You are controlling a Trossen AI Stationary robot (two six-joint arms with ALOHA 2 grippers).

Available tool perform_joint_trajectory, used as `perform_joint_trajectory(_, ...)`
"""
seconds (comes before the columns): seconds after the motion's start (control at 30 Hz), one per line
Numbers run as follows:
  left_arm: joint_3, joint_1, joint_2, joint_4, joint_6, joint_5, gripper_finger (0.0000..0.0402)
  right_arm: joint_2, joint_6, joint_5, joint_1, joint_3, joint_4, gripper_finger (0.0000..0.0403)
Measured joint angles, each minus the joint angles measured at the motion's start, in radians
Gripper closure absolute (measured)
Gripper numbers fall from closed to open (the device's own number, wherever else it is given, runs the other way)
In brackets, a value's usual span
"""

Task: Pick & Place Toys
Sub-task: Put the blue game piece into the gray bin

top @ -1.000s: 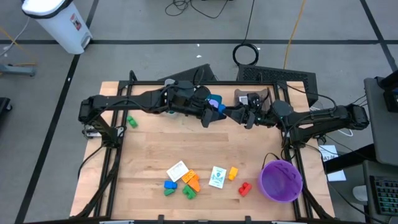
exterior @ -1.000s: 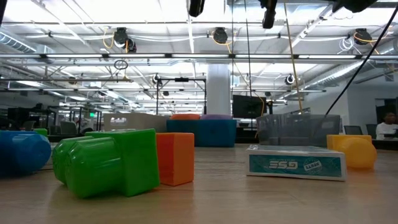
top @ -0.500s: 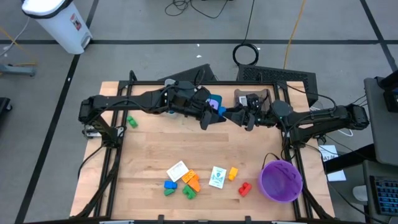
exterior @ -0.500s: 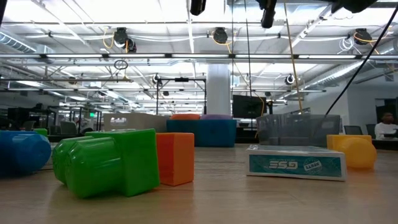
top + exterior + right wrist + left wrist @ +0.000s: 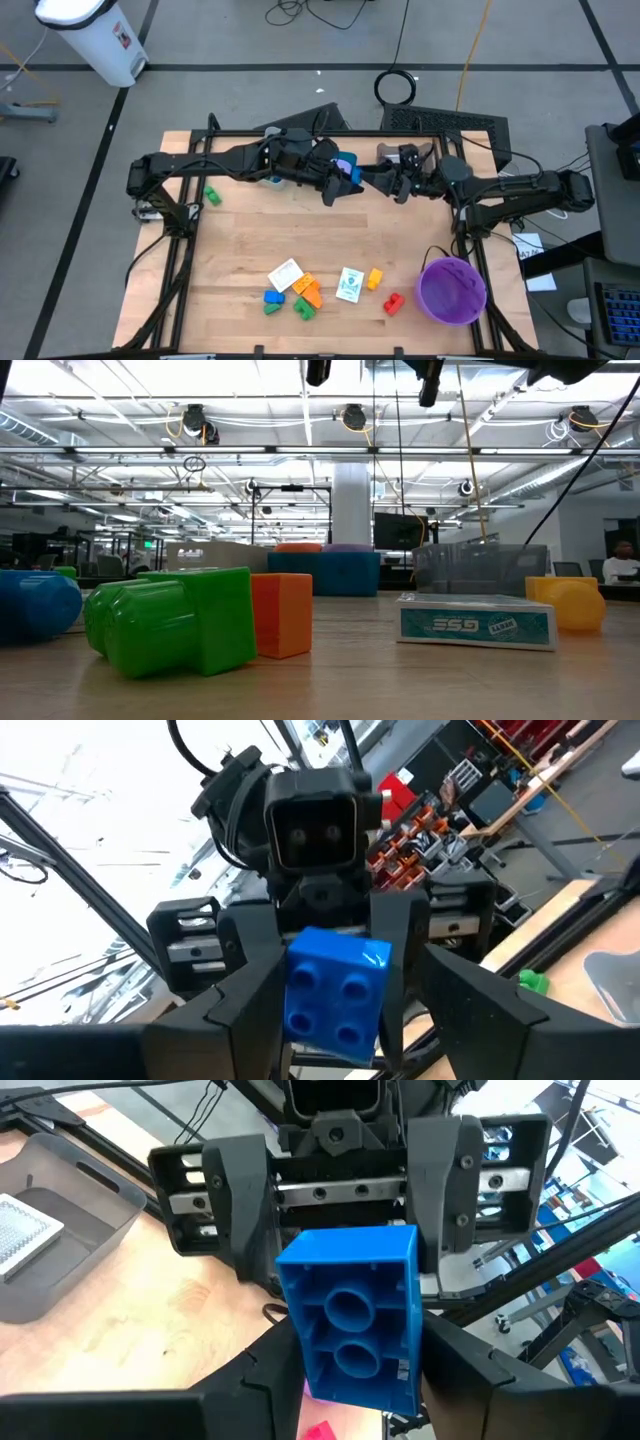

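Near table edge: loose toys lying untouched — white cards [image 5: 349, 284], orange brick [image 5: 309, 291], yellow brick [image 5: 375, 278], red brick [image 5: 393, 303], blue brick on table [image 5: 272, 296]; purple bowl [image 5: 452, 290] near right.

Far centre, raised above table: left gripper [image 5: 340, 186] and right gripper [image 5: 392, 184] meeting nose to nose, handing over blue block [image 5: 355, 1317].

Left jaws pinching block sides. Right jaws spread, flanking block, apparently not gripping.

Advice: holding left grip until other side is clamping firmly, keeping block square between pads, separating straight and slowly.
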State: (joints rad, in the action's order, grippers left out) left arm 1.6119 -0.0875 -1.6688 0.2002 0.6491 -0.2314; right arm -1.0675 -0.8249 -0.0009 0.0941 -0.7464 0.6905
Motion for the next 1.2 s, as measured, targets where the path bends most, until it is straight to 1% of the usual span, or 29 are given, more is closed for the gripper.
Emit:
perform_joint_trajectory(0.2, 0.000, -0.001, 0.000, -0.017, -0.012, -0.004, 0.0236, 0.010, 0.000, -0.037, 0.029, 0.000, 0.007, 0.0179)
perform_joint_trajectory(0.33, 0.002, -0.022, 0.027, -0.023, -0.032, -0.025, 0.0235, 0.029, 0.007, -0.031, 0.060, 0.000, 0.003, 0.0179)
perform_joint_trajectory(0.47, 0.003, -0.057, 0.078, 0.026, -0.068, -0.037, 0.0235, 0.048, 0.003, -0.052, 0.099, 0.001, -0.006, 0.0181)
perform_joint_trajectory(0.57, 0.002, -0.088, 0.121, 0.123, -0.106, -0.003, 0.0234, 0.058, 0.003, -0.053, 0.119, 0.000, -0.034, 0.0181)
perform_joint_trajectory(0.67, 0.002, -0.117, 0.168, 0.269, -0.151, 0.062, 0.0234, 0.063, 0.003, -0.053, 0.132, 0.000, -0.068, 0.0181)
perform_joint_trajectory(0.77, 0.002, -0.143, 0.195, 0.435, -0.193, 0.148, 0.0234, 0.064, 0.008, -0.054, 0.130, 0.000, -0.104, 0.0181)
perform_joint_trajectory(0.93, 0.002, -0.202, 0.197, 0.715, -0.256, 0.291, 0.0234, 0.064, 0.064, -0.055, 0.129, 0.000, -0.193, 0.0181)
perform_joint_trajectory(1.0, 0.002, -0.237, 0.177, 0.788, -0.278, 0.336, 0.0234, 0.063, 0.081, -0.056, 0.129, 0.000, -0.234, 0.0181)
perform_joint_trajectory(1.1, 0.000, -0.308, 0.134, 0.873, -0.301, 0.340, 0.0234, 0.064, 0.114, -0.055, 0.129, 0.000, -0.297, 0.0182)
perform_joint_trajectory(1.2, 0.000, -0.370, 0.089, 0.901, -0.308, 0.328, 0.0234, 0.063, 0.175, -0.053, 0.130, 0.000, -0.362, 0.0184)
